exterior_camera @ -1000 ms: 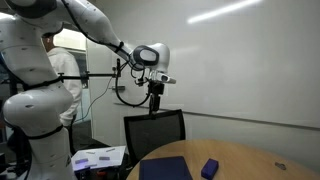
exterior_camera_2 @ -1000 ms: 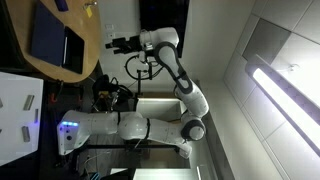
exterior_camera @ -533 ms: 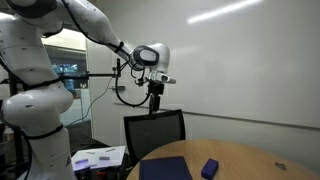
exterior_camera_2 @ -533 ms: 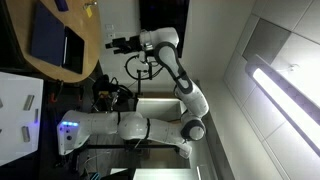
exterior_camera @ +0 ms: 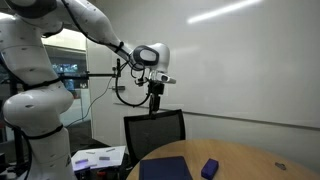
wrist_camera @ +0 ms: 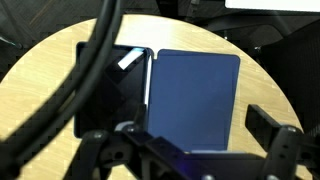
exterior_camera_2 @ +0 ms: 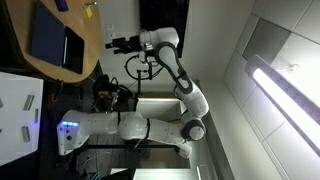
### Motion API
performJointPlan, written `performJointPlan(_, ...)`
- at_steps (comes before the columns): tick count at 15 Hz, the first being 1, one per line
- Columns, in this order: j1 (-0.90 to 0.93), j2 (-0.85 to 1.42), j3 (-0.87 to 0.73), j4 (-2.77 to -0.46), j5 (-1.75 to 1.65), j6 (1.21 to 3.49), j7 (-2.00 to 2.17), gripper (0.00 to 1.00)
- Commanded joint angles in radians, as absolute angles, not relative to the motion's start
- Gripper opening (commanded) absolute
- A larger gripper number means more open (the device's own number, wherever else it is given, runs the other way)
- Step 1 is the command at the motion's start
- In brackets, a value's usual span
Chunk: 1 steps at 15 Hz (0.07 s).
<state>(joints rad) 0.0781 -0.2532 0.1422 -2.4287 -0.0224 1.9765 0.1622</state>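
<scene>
My claw [exterior_camera: 155, 104] hangs high over the round wooden table [exterior_camera: 250, 160], fingers spread wide, gripping nothing. Straight beneath me lies the blue folder [wrist_camera: 195, 95], edge to edge with a black pad [wrist_camera: 112, 100] whose glossy screen reflects the ceiling light. A small blue block [exterior_camera: 209, 168] sits near it.

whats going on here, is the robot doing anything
The robot arm holds its gripper high above a round wooden table, touching nothing. In the wrist view the jaws look open and empty. Below it, a blue folder and a black tablet lie flat, side by side. An exterior view also shows a small blue block near the blue folder and a black chair behind the table.
</scene>
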Motion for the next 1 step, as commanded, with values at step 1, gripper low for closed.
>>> performJointPlan(1, 0.084, -0.253, 0.137, -2.428, -0.024, 1.975, 0.164, 1.0)
